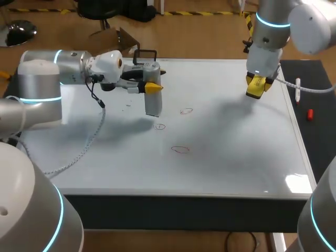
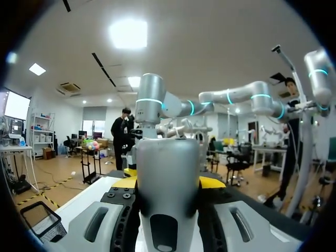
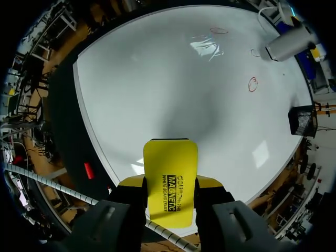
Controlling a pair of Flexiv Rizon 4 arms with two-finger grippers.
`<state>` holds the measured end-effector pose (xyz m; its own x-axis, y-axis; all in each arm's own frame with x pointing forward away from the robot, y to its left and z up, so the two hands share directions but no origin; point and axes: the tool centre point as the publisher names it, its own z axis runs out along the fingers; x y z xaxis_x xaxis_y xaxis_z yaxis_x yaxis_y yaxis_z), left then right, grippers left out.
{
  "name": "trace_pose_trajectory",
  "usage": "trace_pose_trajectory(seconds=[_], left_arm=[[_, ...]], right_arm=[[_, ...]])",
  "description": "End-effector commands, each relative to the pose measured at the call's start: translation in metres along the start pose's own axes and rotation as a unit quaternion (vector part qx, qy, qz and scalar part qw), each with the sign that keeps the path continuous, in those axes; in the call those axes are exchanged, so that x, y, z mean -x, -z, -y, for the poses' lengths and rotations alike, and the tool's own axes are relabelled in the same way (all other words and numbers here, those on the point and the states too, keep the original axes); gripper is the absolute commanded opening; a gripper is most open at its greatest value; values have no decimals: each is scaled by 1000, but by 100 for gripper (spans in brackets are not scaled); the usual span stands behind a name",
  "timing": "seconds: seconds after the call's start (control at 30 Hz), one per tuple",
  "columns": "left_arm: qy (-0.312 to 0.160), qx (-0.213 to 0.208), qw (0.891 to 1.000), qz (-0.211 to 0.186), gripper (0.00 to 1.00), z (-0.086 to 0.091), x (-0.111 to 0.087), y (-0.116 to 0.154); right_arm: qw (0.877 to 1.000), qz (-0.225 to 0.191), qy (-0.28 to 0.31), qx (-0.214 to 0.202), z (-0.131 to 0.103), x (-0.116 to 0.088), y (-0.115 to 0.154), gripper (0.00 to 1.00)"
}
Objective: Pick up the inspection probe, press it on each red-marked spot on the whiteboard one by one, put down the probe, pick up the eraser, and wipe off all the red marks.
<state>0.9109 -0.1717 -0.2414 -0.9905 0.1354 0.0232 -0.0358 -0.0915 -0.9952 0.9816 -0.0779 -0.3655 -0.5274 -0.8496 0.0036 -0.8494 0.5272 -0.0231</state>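
Black print in a few lines stands on the yellow eraser [image 3: 170,181]; no other writing is legible.

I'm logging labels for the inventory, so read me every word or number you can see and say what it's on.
"MAGNETIC" on the eraser, in black print.
"WHITE BOARD ERASER" just beneath it, on the same eraser.
A smaller line above those: too small to read.
The red marks on the whiteboard are loops, not writing.
The probe shows no readable text.
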Motion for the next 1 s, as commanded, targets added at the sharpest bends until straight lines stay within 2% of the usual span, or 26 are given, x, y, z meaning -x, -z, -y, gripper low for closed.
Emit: trace_pose_trajectory(seconds=[0.03,0.37,0.67,1.0], left_arm=[[-6,2,1000,5,0,10,4,9],[-28,12,998,47,0,29,28,52],[-32,12,995,97,0,36,48,101],[-38,17,990,138,0,37,61,152]], right_arm=[[1000,-2,1,-1,1,0,1,0],[1000,-2,1,-1,1,0,1,0],[1000,-2,1,-1,1,0,1,0],[1000,-2,1,-1,1,0,1,0]])
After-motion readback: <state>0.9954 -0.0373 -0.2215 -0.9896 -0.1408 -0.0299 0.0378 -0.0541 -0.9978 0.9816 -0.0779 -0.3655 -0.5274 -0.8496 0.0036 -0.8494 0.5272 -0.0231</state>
